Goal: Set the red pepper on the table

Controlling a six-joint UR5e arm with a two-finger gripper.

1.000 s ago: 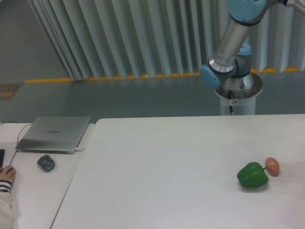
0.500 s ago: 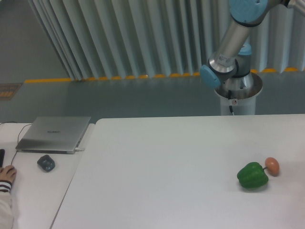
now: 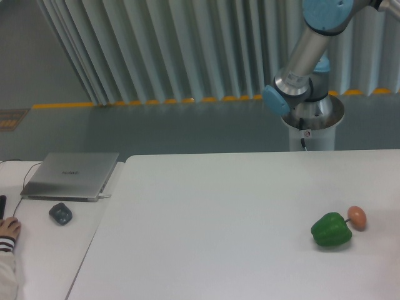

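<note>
- Camera view, far left: a hand (image 3: 9,229) rests on the side desk (image 3: 37,250) near a mouse (image 3: 60,214) and a closed laptop (image 3: 70,175).
- Centre: white table (image 3: 206,237).
- Right: green pepper (image 3: 332,230) lies on the table, a small orange-pink ball (image 3: 357,216) just beside it.
- Upper right: arm (image 3: 309,56) rises out of frame; the claw is out of view, state unknown.
- Red pepper: not visible.

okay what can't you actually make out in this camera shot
- Gripper: out of view; the arm runs off the top edge.
- Red pepper: nowhere in view, so whether it is held cannot be told.
- Person's hand: cut by the left edge.
- Small ball beside the green pepper: too small to identify.
</note>
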